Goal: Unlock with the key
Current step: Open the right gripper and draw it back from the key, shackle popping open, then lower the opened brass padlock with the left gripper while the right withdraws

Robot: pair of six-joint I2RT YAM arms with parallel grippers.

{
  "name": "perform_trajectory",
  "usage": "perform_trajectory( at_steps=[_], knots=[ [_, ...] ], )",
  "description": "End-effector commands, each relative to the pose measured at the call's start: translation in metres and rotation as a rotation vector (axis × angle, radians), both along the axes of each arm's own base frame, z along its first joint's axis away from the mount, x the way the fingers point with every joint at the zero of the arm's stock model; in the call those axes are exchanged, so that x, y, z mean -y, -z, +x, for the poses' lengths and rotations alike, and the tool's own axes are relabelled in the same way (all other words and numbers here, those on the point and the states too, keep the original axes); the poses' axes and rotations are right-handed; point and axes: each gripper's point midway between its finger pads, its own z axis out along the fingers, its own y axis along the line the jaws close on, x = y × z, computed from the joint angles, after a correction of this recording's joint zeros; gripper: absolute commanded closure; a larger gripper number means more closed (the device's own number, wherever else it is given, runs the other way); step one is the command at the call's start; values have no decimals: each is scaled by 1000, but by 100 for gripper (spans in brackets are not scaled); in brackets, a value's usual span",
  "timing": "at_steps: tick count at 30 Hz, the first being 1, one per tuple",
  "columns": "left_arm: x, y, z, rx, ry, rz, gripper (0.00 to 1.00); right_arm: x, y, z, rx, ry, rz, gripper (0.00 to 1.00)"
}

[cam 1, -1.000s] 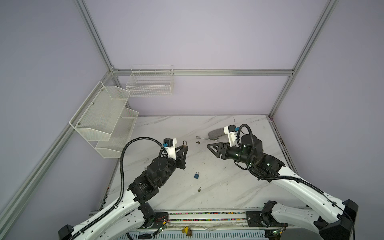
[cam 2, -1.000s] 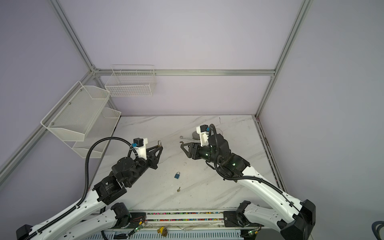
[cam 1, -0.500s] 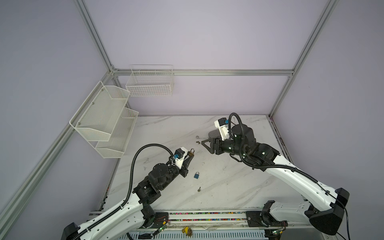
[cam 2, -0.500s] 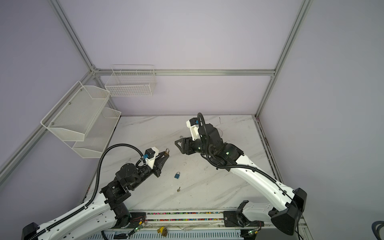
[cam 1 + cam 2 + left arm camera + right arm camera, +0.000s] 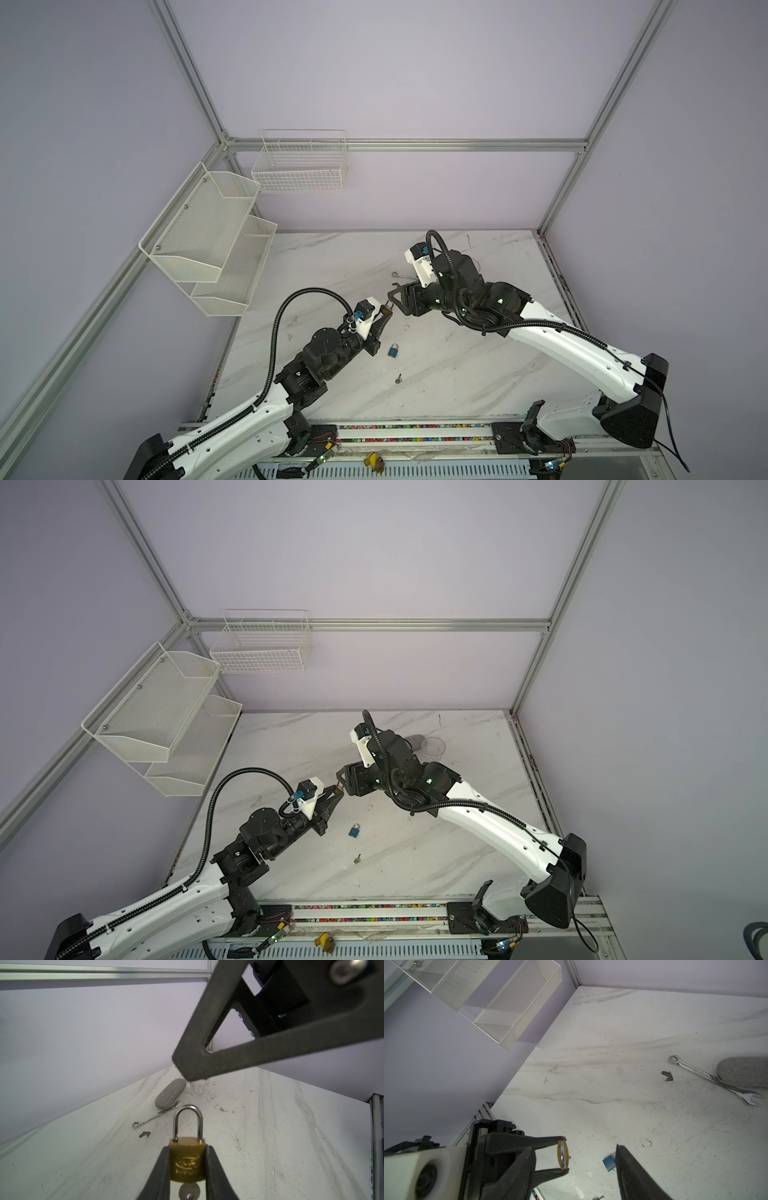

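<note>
- Pinching a small brass padlock (image 5: 387, 309) by its body, the left gripper (image 5: 385, 313) sits centre frame in both top views. The right gripper (image 5: 395, 298) hangs spread and empty just beside it.
- Left wrist view: the steel shackle (image 5: 188, 1120) is seated in the body, and a round-headed silver key (image 5: 189, 1191) sits in the keyhole.
- Right wrist view: the padlock is edge-on ahead of the right gripper's parted fingers (image 5: 633, 1176).
- Step, as I judge it: reaching for the shackle. The next move is to pinch it.
</note>
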Motion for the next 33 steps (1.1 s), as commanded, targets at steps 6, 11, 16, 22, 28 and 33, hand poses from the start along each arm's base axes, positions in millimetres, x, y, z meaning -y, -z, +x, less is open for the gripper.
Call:
perform_trajectory(
  at_steps=[6,11,16,22,28,33],
  knots=[
    [1,-9,-2,49,14,-29,100,10,16,11,14,80,-102,36],
    [0,-13,-2,62,11,-30,100,16,33,19,10,115,-187,36],
    [-1,-11,-2,68,6,-17,100,19,29,20,24,123,-196,35],
    [-5,-8,1,66,-24,-14,100,27,23,13,31,120,-181,35],
    [-6,-7,2,62,-30,-33,100,24,23,2,14,65,-148,34],
    [-11,-4,6,40,-66,-42,100,33,24,6,35,111,-158,32]
  ],
)
